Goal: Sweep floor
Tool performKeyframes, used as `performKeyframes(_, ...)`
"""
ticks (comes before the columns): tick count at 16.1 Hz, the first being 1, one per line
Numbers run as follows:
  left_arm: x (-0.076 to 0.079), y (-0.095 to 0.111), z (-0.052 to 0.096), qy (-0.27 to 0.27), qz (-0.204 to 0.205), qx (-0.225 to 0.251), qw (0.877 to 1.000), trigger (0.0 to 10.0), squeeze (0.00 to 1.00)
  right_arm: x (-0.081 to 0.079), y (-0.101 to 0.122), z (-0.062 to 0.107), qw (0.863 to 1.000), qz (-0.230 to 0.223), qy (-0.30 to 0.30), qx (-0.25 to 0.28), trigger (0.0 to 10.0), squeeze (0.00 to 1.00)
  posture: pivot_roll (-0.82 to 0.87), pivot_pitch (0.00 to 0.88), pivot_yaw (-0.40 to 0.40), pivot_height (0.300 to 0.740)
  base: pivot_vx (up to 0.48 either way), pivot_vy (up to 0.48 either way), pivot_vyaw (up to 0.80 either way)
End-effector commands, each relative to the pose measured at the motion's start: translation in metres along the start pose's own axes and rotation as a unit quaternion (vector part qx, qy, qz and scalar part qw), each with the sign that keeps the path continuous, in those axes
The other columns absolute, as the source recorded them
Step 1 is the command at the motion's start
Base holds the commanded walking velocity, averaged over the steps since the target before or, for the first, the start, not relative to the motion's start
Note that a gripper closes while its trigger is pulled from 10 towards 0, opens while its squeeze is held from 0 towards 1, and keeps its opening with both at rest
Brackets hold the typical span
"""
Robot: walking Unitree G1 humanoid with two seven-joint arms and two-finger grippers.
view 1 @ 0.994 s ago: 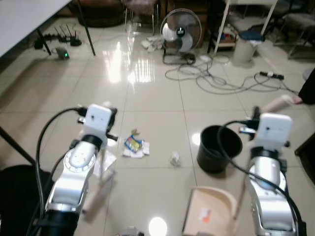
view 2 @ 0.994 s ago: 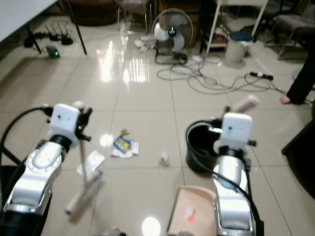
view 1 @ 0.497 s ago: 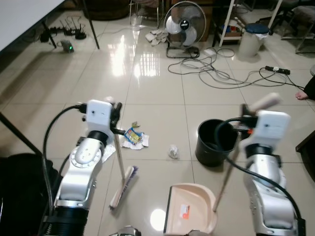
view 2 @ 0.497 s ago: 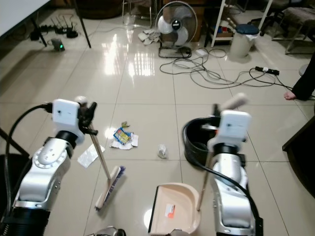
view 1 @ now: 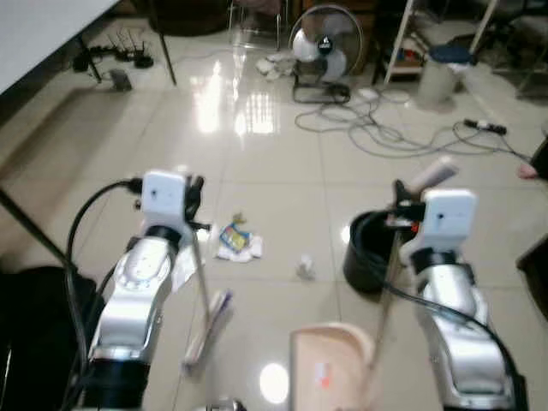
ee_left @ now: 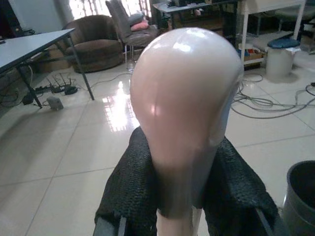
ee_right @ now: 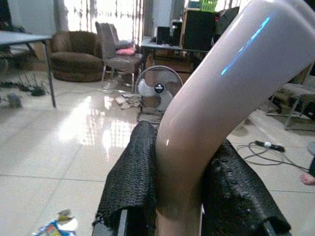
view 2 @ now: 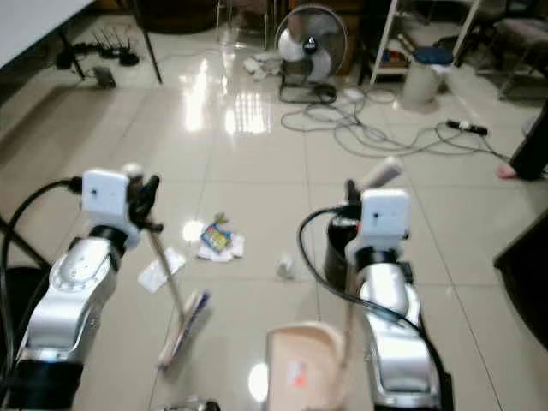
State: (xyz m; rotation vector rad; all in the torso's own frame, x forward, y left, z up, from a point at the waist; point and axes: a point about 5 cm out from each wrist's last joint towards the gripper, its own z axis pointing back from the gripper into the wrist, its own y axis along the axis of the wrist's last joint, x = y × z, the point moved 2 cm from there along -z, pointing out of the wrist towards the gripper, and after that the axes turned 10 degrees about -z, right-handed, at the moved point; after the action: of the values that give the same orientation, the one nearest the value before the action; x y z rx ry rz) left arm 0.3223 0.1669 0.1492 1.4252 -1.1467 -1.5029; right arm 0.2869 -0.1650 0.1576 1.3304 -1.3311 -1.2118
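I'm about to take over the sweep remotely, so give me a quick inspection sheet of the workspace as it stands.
Surface: glossy beige tile floor, glare patches.
Job's things: broom, head on the floor at the robot's left; pink dustpan on the floor between the two arms; black bin beside it.
Clutter: colourful wrapper on white paper, small crumpled scrap, flat white paper.
Grippers: left hand shut on the broom handle; right hand shut on the dustpan handle.
Cables: loose cords and a power strip ahead.
Surroundings: floor fan, table leg, white bucket, a person's foot.
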Motion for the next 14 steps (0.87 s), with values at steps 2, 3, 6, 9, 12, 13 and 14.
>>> performKeyframes(2,-0.007,0.012,-0.001,0.009,-0.023,0.025,0.999,10.0,0.0,-0.009,0.01,-0.003,1.0,0.0,0.019,0.017,10.0,0.0,0.0,0.078,0.038,0.74,0.304,0.0,0.8)
performKeyframes(3,-0.007,0.013,-0.002,0.008,-0.025,0.026,0.999,10.0,0.0,-0.01,0.01,-0.003,1.0,-0.001,0.021,0.017,10.0,0.0,0.0,0.075,0.037,0.74,0.304,0.0,0.8)
performKeyframes(6,-0.008,0.014,-0.002,0.008,-0.027,0.028,0.999,10.0,0.0,-0.013,0.011,-0.003,0.999,-0.024,0.028,0.02,10.0,0.0,0.0,0.073,0.04,0.74,0.305,0.0,0.53)
performKeyframes(9,-0.01,0.013,-0.001,0.011,-0.03,0.025,0.999,10.0,0.0,-0.016,0.009,-0.002,0.999,-0.012,0.04,0.013,10.0,0.0,0.0,0.073,0.039,0.74,0.307,0.0,0.0)
performKeyframes(12,-0.012,0.013,-0.002,0.013,-0.033,0.025,0.999,10.0,0.0,-0.019,0.007,-0.002,0.999,-0.003,0.052,0.009,10.0,0.0,0.01,0.073,0.035,0.74,0.307,0.0,0.27)
performKeyframes(13,-0.013,0.013,-0.002,0.014,-0.034,0.025,0.999,10.0,0.0,-0.021,0.007,-0.002,0.998,0.0,0.057,0.009,10.0,0.0,0.01,0.071,0.034,0.74,0.307,0.0,0.8)
performKeyframes(14,-0.013,0.013,-0.002,0.014,-0.034,0.025,0.999,10.0,0.0,-0.021,0.007,-0.002,0.998,0.0,0.057,0.01,10.0,0.0,0.01,0.069,0.031,0.74,0.307,0.0,0.8)
